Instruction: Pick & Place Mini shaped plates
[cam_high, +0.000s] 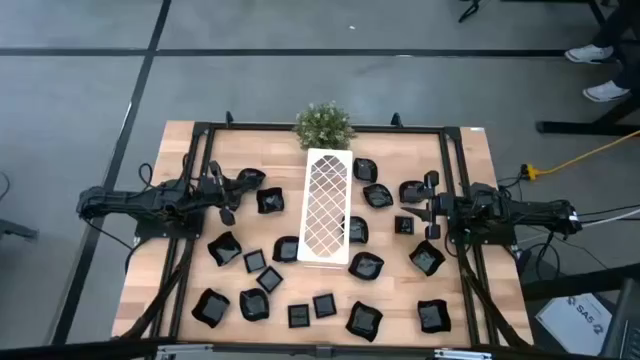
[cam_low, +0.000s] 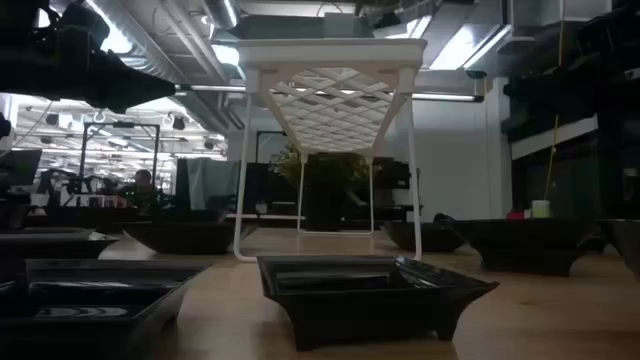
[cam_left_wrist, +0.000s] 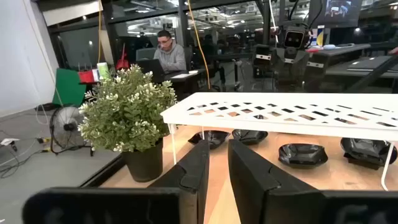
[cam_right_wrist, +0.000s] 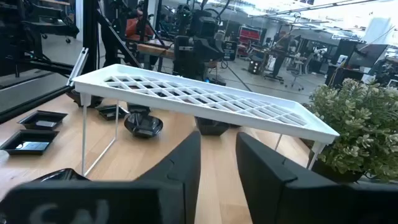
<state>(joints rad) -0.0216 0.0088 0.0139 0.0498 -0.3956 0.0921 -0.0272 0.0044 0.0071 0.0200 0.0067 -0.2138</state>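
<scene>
We took the white lattice tray (cam_high: 326, 206) as our landmark; it stood raised on thin legs at the middle of the table (cam_high: 180, 150), with the potted plant (cam_high: 323, 123) just beyond its far end. The mini shaped plates (cam_high: 366, 267) lay scattered on the wood to both sides of the tray and past its near end, and a few sat partly under its edges. None rested on top of the lattice.

The left gripper (cam_high: 228, 196) hovered to the left of the tray, above the plates there. Its fingers (cam_left_wrist: 194, 171) stood slightly parted, a narrow gap between them, holding nothing.

The right gripper (cam_high: 425, 205) hovered to the right of the tray. Its fingers (cam_right_wrist: 186, 158) were likewise a little apart and empty.
</scene>
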